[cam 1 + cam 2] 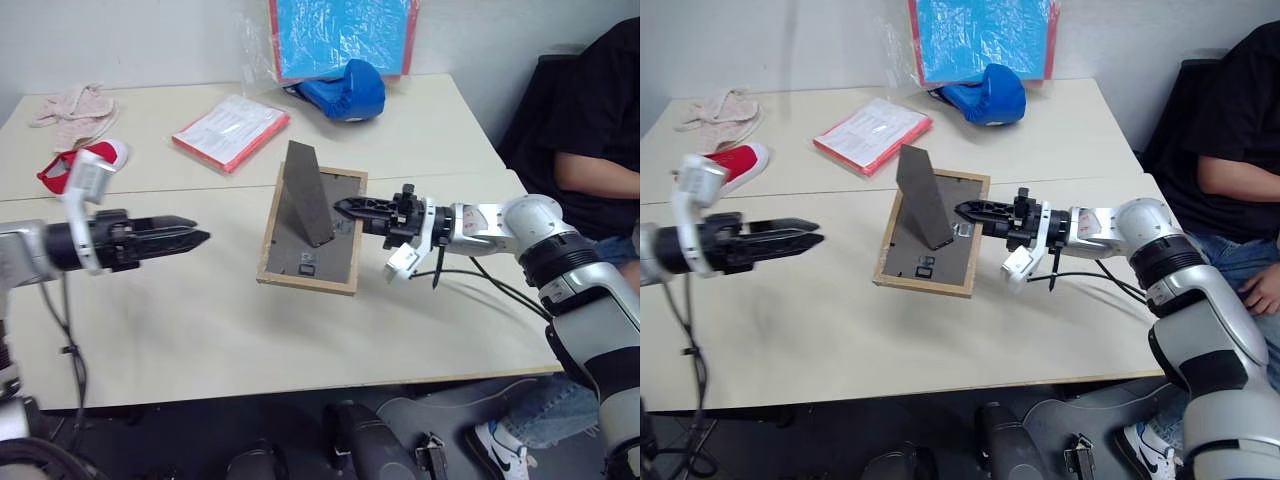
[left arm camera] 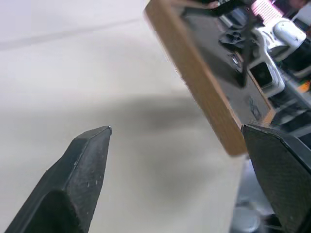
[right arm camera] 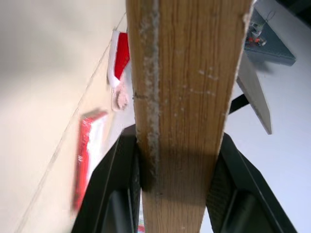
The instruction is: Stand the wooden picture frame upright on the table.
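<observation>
Cream table [image 1: 180, 330] is bare around our left gripper [image 1: 196, 238], jaws spread wide, holding nothing, well apart from the wooden picture frame [image 1: 300, 262]. Our right gripper [image 1: 345, 208] pinches the frame's right edge, stand folded out. Red-edged booklet [image 1: 232, 131], blue glove [image 1: 345, 92] and blue board [image 1: 340, 35] lie beyond the fingertips; a seated person [image 1: 595, 130] sits behind the right arm.

Two head views downward over table [image 1: 200, 330]; wrist views close.
</observation>
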Controlling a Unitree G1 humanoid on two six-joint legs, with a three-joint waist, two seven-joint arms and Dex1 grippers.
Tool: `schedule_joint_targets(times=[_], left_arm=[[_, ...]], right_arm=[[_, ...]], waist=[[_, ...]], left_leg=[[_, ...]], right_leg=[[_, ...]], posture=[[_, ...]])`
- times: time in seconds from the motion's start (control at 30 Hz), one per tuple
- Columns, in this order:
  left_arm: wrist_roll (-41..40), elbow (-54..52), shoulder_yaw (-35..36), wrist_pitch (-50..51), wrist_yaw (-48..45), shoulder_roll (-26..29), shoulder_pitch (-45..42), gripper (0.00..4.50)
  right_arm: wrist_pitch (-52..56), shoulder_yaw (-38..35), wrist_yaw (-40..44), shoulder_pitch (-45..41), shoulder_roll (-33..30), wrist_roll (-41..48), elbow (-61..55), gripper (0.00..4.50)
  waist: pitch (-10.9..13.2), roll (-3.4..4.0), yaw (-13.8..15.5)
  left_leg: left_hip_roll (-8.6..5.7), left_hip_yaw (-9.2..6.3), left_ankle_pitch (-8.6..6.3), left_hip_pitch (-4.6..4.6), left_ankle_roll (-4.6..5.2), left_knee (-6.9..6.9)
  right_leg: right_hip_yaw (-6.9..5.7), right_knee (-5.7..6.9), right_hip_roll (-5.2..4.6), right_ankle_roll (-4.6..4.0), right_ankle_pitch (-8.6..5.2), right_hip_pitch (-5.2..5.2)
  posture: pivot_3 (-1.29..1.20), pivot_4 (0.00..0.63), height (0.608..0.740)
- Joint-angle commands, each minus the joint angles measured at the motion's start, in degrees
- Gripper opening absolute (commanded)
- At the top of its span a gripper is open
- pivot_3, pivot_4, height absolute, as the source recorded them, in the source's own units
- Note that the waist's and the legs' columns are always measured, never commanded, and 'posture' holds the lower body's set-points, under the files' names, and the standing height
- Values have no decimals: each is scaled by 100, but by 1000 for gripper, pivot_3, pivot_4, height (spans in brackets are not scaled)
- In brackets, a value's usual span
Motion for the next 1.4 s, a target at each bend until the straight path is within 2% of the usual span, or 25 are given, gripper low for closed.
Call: schedule_joint_targets(times=[0.03, 0.07, 0.1, 0.13, 0.23, 0.3, 0.37, 0.47, 0.63, 0.7, 0.8, 0.87, 0.93, 0.97, 1.13, 1.3, 1.4], left_arm=[[-133, -1110, 547, -559, -15, -177, 738, 4500], [-65, -1229, 619, -726, 150, -320, 928, 4500], [78, -1279, 629, -959, 327, -458, 1063, 4500], [266, -1290, 589, -1223, 517, -581, 1159, 4500], [470, -1279, 477, -1666, 840, -807, 1271, 4500], [461, -1316, 426, -1796, 907, -861, 1321, 4500], [414, -1370, 370, -1877, 968, -876, 1342, 4500], [344, -1359, 268, -1921, 1062, -858, 1291, 4500], [291, -1294, -34, -1999, 1090, -820, 1130, 4500], [284, -1206, -160, -2022, 1086, -805, 1020, 4500], [251, -1092, -255, -2024, 1079, -800, 926, 4500], [225, -1036, -293, -2012, 1064, -800, 891, 4500], [270, -962, -404, -2081, 1008, -808, 862, 4500], [277, -935, -444, -2104, 995, -810, 850, 4500], [239, -783, -523, -2159, 933, -778, 725, 4500], [327, -558, -616, -2323, 808, -693, 581, 4500], [344, -421, -671, -2371, 780, -633, 412, 4500]], right_arm=[[1233, 41, 3899, 825, 278, 4984, -824, 1241], [2743, -123, 5445, 1257, 296, 6644, -1817, 1241], [3937, -304, 6481, 1565, 278, 7871, -2654, 1241], [4903, -549, 7060, 1729, 278, 8648, -3204, 1241], [7352, -1101, 7709, 2001, 237, 9963, -4059, 1241], [8419, -1373, 7808, 2120, 264, 10326, -4269, 1241], [9163, -1575, 7700, 2210, 413, 10304, -4148, 1241], [9644, -1697, 7738, 2383, 604, 9923, -3958, 1241], [9745, -1722, 7858, 2625, 980, 9086, -3466, 1241], [9952, -1930, 7834, 2633, 1096, 9041, -3332, 1960], [10331, -2220, 7955, 2680, 1071, 9075, -3550, 2794], [10461, -2358, 7983, 2700, 1008, 9023, -3734, 3610], [10726, -2548, 8200, 2751, 566, 9040, -4249, 4343], [10872, -2632, 8384, 2799, 323, 9094, -4522, 4487], [11328, -3202, 9223, 2900, -890, 9340, -5418, 4487], [11484, -3698, 10046, 2948, -1843, 9416, -5484, 4487], [11575, -4023, 10064, 3003, -2027, 9487, -5379, 4487]], waist=[[-5, -22, -14], [-4, -24, 6], [-1, -19, 63], [4, -11, 106], [6, -7, 204], [5, -9, 266], [3, -12, 295], [-1, -19, 308], [-2, -19, 259], [-2, -20, 257], [-2, -19, 273], [-2, -19, 270], [0, -16, 283], [1, -14, 294], [1, -15, 352], [2, -13, 358], [2, -14, 386]], left_leg=[[2, -1, 0, 9, 0, -1], [5, -13, 0, 14, 1, -1], [8, -36, -1, 11, 2, 19], [7, -51, -1, -2, 3, 26], [7, -61, -3, -18, 7, 44], [7, -67, -4, -18, 7, 41], [7, -73, -4, -18, 7, 30], [8, -80, -5, -29, 9, 25], [4, -74, -9, -38, 17, 27], [5, -74, -8, -28, 16, 27], [3, -75, -7, -33, 14, 27], [4, -74, -7, -42, 14, 27], [3, -75, -8, -42, 15, 28], [2, -76, -8, -42, 15, 28], [2, -86, -9, -47, 16, 27], [1, -85, -9, -44, 17, 26], [1, -85, -10, -44, 18, 24]], right_leg=[[-3, -2, 0, 0, 0, 10], [-9, -2, 0, 0, 0, 17], [-19, 5, 0, 0, 0, 29], [-21, 7, 0, 5, 3, 25], [-25, 16, -1, 11, 7, 17], [-31, 12, -2, 10, 7, 18], [-37, 1, -2, 7, 5, 19], [-45, -18, -3, 7, 5, 18], [-45, -23, -9, 12, 8, 14], [-46, -21, -8, 12, 8, 21], [-46, -19, -8, 12, 7, 16], [-47, -20, -8, 12, 8, 9], [-47, -21, -9, 12, 8, 10], [-47, -21, -9, 12, 8, 10], [-56, -35, -8, 13, 8, 14], [-56, -35, -8, 13, 8, 17], [-56, -38, -8, 13, 8, 17]], posture=[[0, 150, 740], [0, 150, 740], [0, 150, 740], [0, 150, 740], [0, 150, 740], [0, 150, 740], [0, 150, 740], [0, 150, 740], [0, 150, 740], [0, 150, 740], [0, 150, 740], [0, 150, 740], [0, 150, 740], [0, 150, 740], [0, 150, 740], [0, 150, 740], [0, 150, 740]])
